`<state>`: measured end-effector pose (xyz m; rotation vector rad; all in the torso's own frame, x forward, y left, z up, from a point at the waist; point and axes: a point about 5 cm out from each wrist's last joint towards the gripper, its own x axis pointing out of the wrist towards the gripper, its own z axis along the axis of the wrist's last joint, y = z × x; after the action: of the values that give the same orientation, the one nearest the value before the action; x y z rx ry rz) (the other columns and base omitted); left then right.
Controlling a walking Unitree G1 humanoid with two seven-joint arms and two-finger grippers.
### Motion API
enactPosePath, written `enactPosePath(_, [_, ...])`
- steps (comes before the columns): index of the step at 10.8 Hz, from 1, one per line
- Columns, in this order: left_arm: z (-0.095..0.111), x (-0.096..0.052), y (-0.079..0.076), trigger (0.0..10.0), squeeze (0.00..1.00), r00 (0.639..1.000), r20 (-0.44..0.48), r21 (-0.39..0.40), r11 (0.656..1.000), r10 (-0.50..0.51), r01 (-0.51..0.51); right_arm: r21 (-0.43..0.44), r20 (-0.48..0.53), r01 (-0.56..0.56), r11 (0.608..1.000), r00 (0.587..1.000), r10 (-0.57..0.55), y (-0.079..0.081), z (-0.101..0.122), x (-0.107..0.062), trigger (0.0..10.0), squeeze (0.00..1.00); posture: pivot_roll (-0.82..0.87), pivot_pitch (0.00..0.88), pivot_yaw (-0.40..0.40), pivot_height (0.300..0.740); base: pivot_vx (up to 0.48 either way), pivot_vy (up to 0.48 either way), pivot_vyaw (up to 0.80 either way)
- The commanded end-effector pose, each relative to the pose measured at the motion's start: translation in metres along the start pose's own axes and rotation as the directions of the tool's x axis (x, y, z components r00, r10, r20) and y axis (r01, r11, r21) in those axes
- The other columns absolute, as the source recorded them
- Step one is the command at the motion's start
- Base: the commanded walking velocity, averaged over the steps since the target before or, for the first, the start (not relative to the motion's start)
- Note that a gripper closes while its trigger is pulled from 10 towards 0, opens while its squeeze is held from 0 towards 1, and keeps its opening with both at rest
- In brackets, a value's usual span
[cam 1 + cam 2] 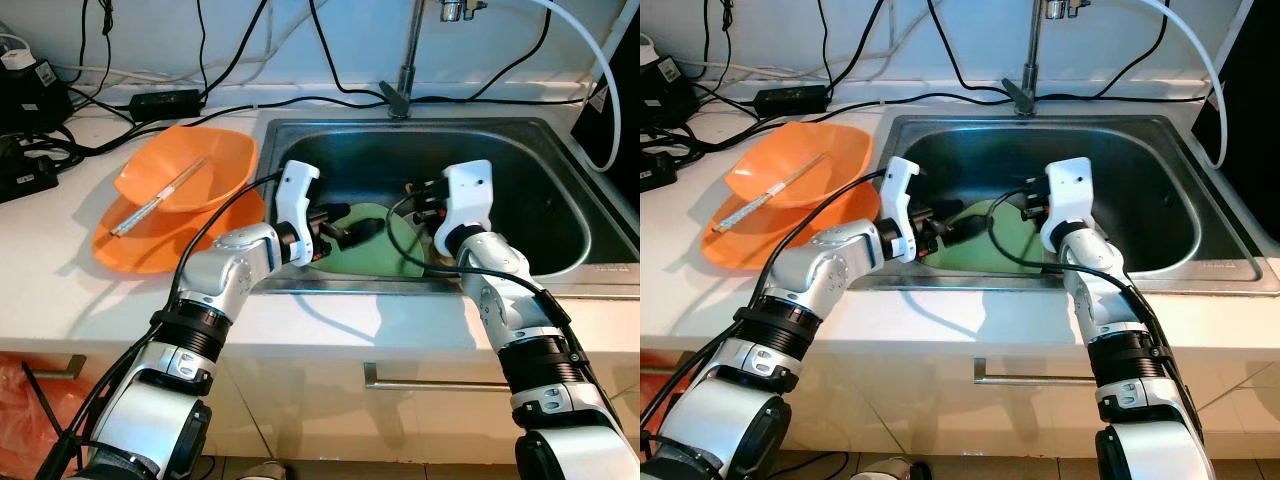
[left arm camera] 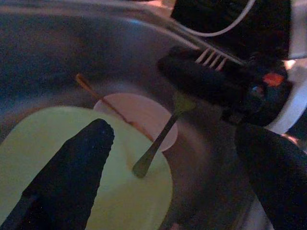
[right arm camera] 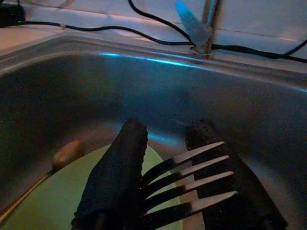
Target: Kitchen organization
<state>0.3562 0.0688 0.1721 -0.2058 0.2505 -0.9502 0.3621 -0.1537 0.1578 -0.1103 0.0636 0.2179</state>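
fork clamped between closed right tool fingers over sink.

A bowl stacked on a plate is set on the counter left of the sink; a plate lies inside it, below the faucet.

Black cables trail across the white bench at ten o'clock, joined to a power brick. A white hose curves down at two o'clock. Drawer handle below at six o'clock.
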Motion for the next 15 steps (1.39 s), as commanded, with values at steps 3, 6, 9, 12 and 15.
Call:
enactPosePath(3, [0.021, 0.001, 0.015, 10.0, 1.00, 1.000, -0.006, 0.136, 0.990, 0.022, -0.021, -0.102, -0.002, 0.016, 0.995, 1.000, -0.016, -0.006, -0.001, 0.000, 10.0, 1.00, 0.13, 0.016, 0.057, 0.740, 0.000, 0.000, 0.00])
enactPosePath(6, [0.022, -0.026, 0.027, 10.0, 1.00, 0.981, 0.097, 0.361, 0.913, 0.165, -0.190, -0.130, 0.024, 0.078, 0.988, 0.997, -0.075, -0.017, 0.007, 0.000, 10.0, 1.00, 0.13, 0.012, 0.060, 0.740, 0.000, 0.000, 0.00])
enactPosePath(9, [-0.003, -0.106, -0.104, 10.0, 1.00, 0.945, 0.269, 0.483, 0.823, 0.184, -0.298, -0.023, 0.093, -0.002, 1.000, 0.996, 0.004, -0.007, 0.029, -0.005, 10.0, 1.00, 0.14, 0.014, 0.060, 0.740, 0.000, 0.000, 0.00])
enactPosePath(12, [0.053, -0.082, 0.000, 10.0, 1.00, 0.872, 0.286, 0.431, 0.759, 0.398, -0.488, -0.009, 0.119, -0.089, 0.996, 0.989, 0.089, 0.007, 0.036, -0.012, 10.0, 1.00, 0.15, 0.011, 0.063, 0.740, 0.000, 0.000, 0.00])
enactPosePath(15, [0.054, -0.082, 0.005, 10.0, 1.00, 0.703, 0.425, 0.222, 0.687, 0.571, -0.692, -0.394, 0.276, 0.680, 0.618, 0.729, -0.627, -0.117, 0.031, -0.028, 10.0, 1.00, 0.18, 0.000, 0.093, 0.740, 0.000, 0.000, 0.00])
